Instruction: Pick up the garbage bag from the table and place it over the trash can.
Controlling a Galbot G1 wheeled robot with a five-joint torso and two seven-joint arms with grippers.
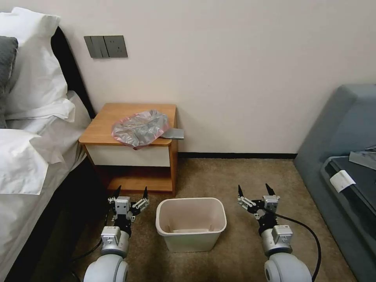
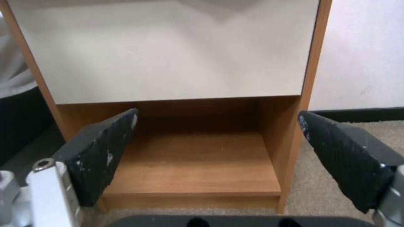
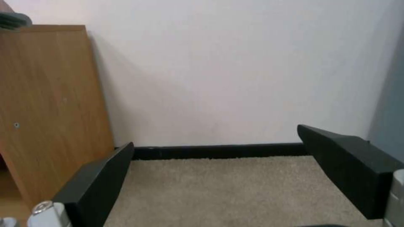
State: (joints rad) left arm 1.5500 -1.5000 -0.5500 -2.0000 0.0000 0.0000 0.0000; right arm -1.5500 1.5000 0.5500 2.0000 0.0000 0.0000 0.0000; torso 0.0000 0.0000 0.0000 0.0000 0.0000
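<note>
Garbage bag (image 1: 140,128) crumpled on the table (image 1: 102,126), trash can (image 1: 191,223) on the carpet below, left gripper (image 1: 131,192) and right gripper (image 1: 254,191) flanking it, both spread wide, holding nothing

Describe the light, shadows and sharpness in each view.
Head view: even room light, sheen on the crinkled garbage bag, dark under the table. Left wrist view: soft shadow across the drawer front, near fingers soft. Right wrist view: table shadow on the wall.
</note>
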